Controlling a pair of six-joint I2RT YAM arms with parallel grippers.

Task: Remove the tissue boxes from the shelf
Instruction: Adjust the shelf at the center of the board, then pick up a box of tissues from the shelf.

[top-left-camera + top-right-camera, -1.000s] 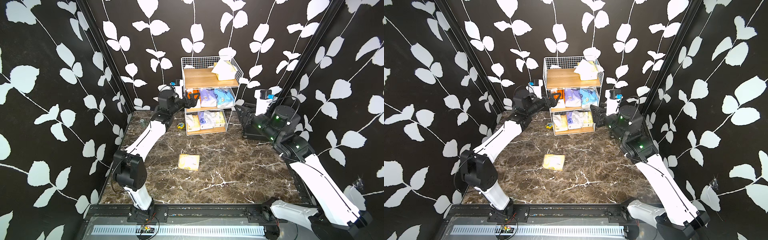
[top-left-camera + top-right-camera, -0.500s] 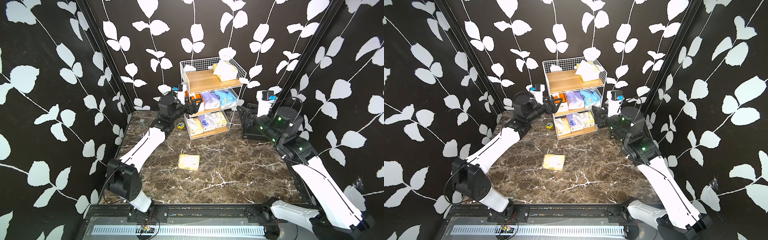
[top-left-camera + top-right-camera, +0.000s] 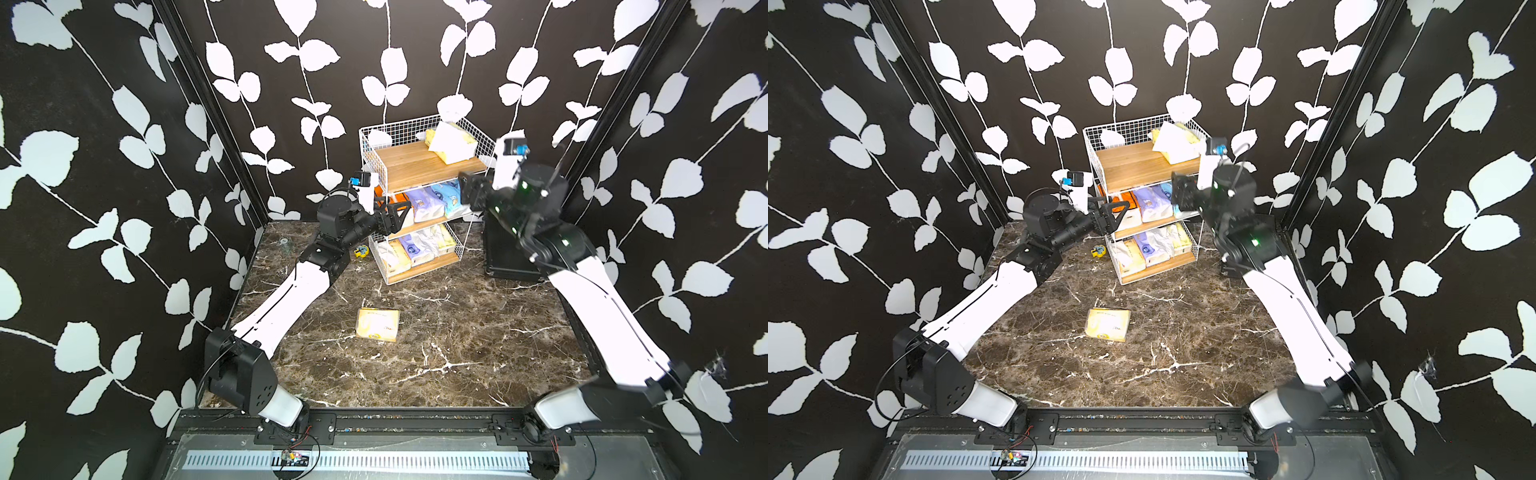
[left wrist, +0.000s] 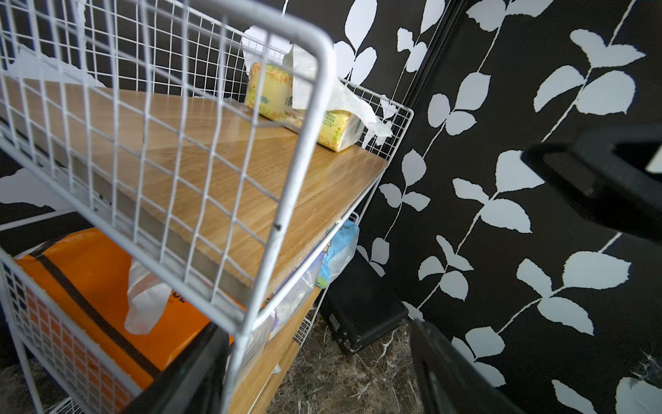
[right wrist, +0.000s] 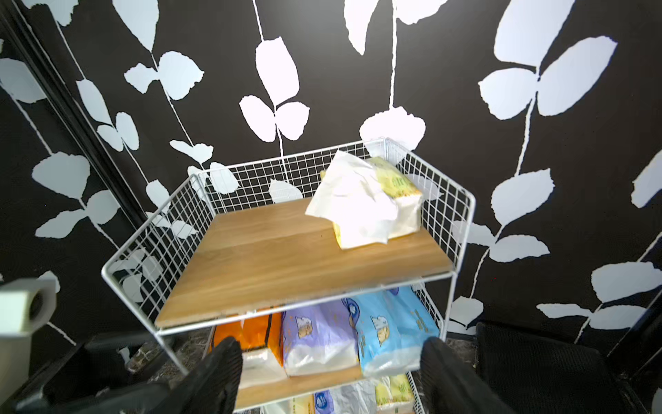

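We see the orange pack [image 5: 250, 329], lilac pack [image 5: 318, 340] and blue pack [image 5: 390, 333] side by side on the middle board of the shelf [image 3: 409, 166], short ends at the open front, long axes running back. The left gripper [image 3: 397, 216] stands with jaws apart at the shelf's left front post; the right gripper [image 5: 331, 358] gapes before the lilac and blue packs.

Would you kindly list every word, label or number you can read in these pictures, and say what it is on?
Nothing reads whole.
Yellow pack on the top board: green print, too blurred.
Orange pack: dark letters, mostly hidden.
Blue pack, lilac pack, floor pack: print too small.
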